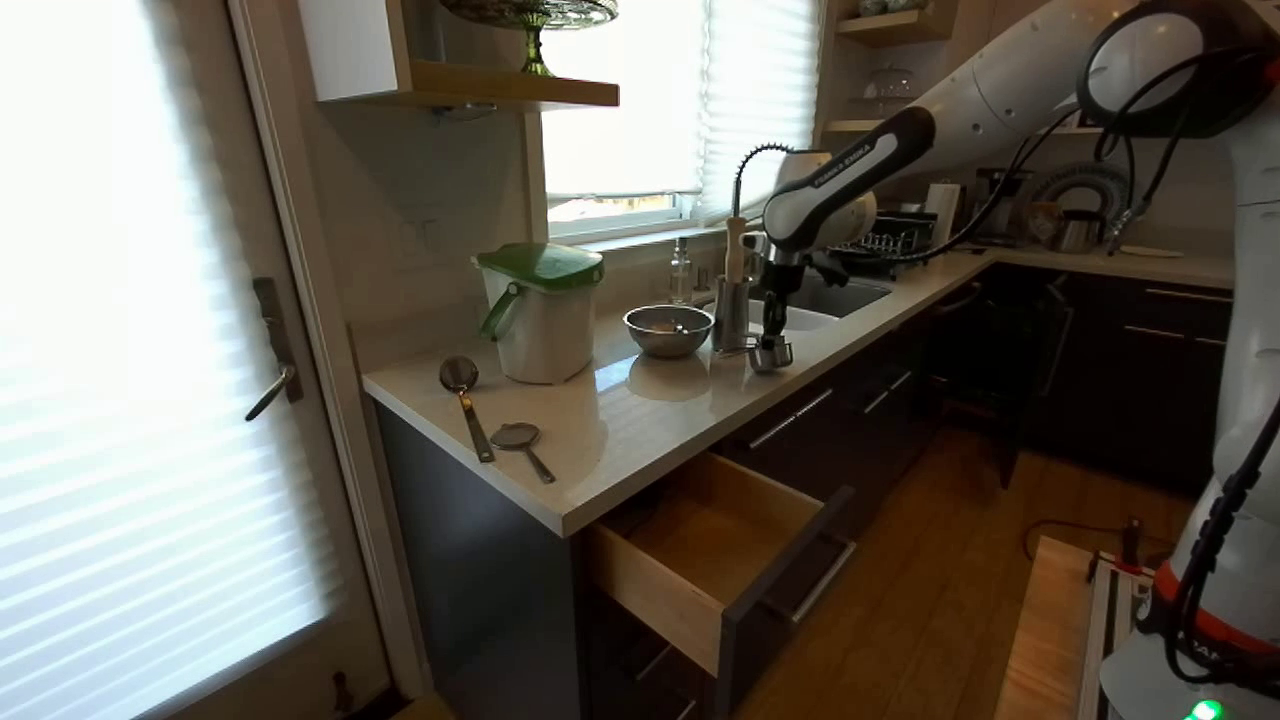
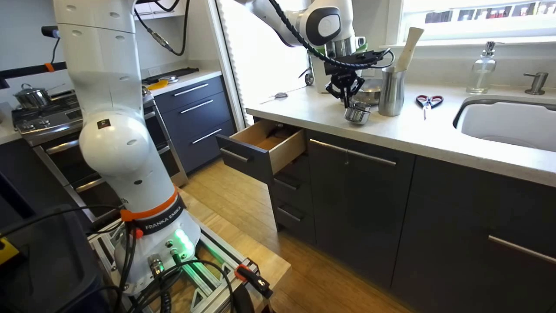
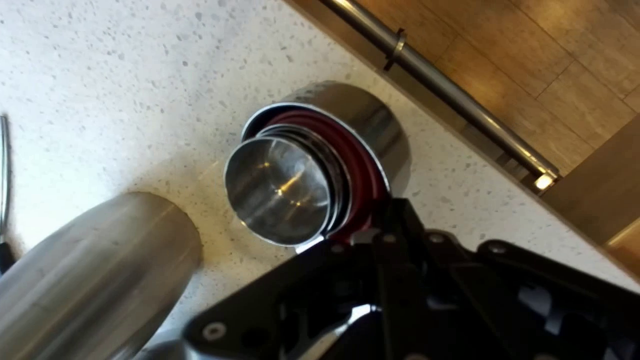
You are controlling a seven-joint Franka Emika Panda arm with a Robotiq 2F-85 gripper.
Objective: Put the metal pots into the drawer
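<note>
My gripper point(image 3: 392, 206) is shut on the rim of the small metal pot point(image 3: 372, 117), near the counter's front edge. That pot point(image 2: 357, 114) looks tilted; whether its base touches the counter I cannot tell. Smaller steel cups point(image 3: 280, 192) and something red are nested inside it. In an exterior view the gripper point(image 1: 772, 335) points down with the pot point(image 1: 770, 357) at its fingertips. The wide metal pot point(image 1: 668, 335), bowl-like with something inside, stands behind on the counter, partly hidden in an exterior view point(image 2: 370, 92). The drawer point(image 1: 655, 595) is pulled out below the counter; its dark front point(image 2: 244, 158) faces the robot.
A tall steel utensil holder point(image 2: 392, 93) stands close beside the pots, a wooden handle rising from it. Scissors point(image 2: 429, 103) and the sink point(image 2: 508, 121) are beyond. A green-lidded container point(image 1: 545, 310) and two strainers, a ladle-like one point(image 1: 459, 374) and a flatter one point(image 1: 516, 436), occupy the counter's end.
</note>
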